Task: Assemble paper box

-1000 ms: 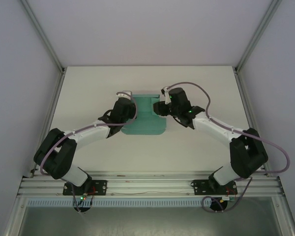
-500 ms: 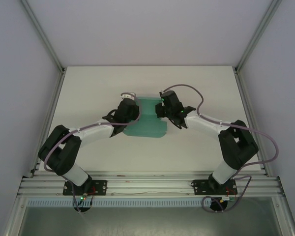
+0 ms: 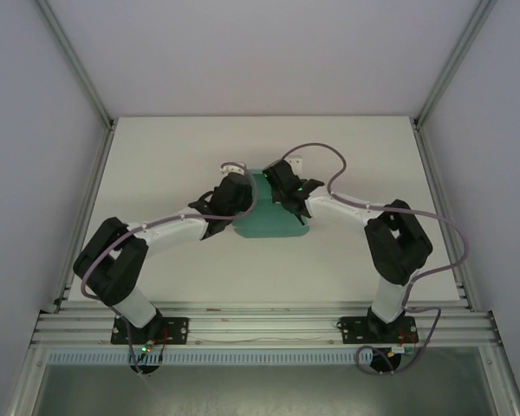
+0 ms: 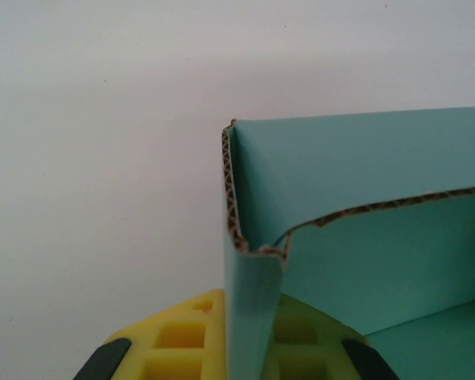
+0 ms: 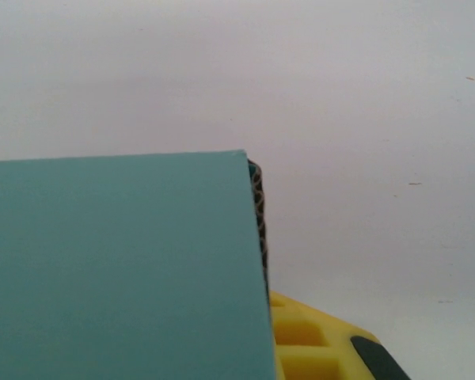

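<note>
Where the two arms converge at the middle of the table (image 3: 156, 156), the left pincer (image 4: 249, 358) is clenched on an upright wall of the teal paper box (image 3: 273, 225). The right pincer (image 3: 273, 179) meets a raised panel beside it; whether it grips, I cannot tell.

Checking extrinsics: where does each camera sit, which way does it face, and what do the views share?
Top external: above and behind the bases, looking down at the table; both arms, with left claw and right claw at the paper box.
Left wrist: on the left wrist, facing along its yellow fingers, which straddle an upright box wall.
Right wrist: on the right wrist, facing along a yellow finger beside a box panel.
Shared: all three see the box and table.
</note>
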Robot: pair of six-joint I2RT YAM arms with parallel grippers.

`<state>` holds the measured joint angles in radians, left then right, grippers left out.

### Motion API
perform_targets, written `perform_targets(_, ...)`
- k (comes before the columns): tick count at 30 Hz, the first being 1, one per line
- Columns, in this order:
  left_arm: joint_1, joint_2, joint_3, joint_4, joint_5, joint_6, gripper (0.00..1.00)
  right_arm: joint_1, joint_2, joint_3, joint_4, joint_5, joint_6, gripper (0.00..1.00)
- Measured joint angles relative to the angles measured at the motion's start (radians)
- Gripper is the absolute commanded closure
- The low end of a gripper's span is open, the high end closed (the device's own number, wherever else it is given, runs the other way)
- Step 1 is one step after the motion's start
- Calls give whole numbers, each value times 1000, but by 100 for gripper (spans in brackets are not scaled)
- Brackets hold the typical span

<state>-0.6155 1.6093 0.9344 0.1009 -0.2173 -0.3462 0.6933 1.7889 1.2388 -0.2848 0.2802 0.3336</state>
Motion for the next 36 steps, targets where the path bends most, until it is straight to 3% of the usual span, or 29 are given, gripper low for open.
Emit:
perform_targets(3, 0, 0, 2, -1, -1, -2, 100, 0, -3, -4, 7, -4, -1, 80)
perform_targets(8, 0, 0, 2, -8, -7, -10, 100, -1, -31, -26, 2, 5, -12, 75)
perform_targets(11, 0, 0, 2, -6, -8, -22, 100, -1, -53, -29, -11, 8, -12, 79)
perform_targets(16, -10, 0, 2, 3, -4, -23, 100, 0, -76, -48, -17, -3, -11, 100)
perform_targets(22, -13, 0, 2, 5, 3, -27, 100, 4, -72, -45, -32, 31, 29, 100)
perform_targets(31, -20, 0, 19, 9, 8, -50, 100, 33, 36, 69, -135, 216, 166, 100)
perform_targets(35, -19, 0, 19, 8, 19, -54, 100, 35, 25, 24, -67, 227, 158, 100)
perform_targets(36, -19, 0, 20, 7, 19, -54, 100, 35, 14, -3, -31, 222, 148, 96)
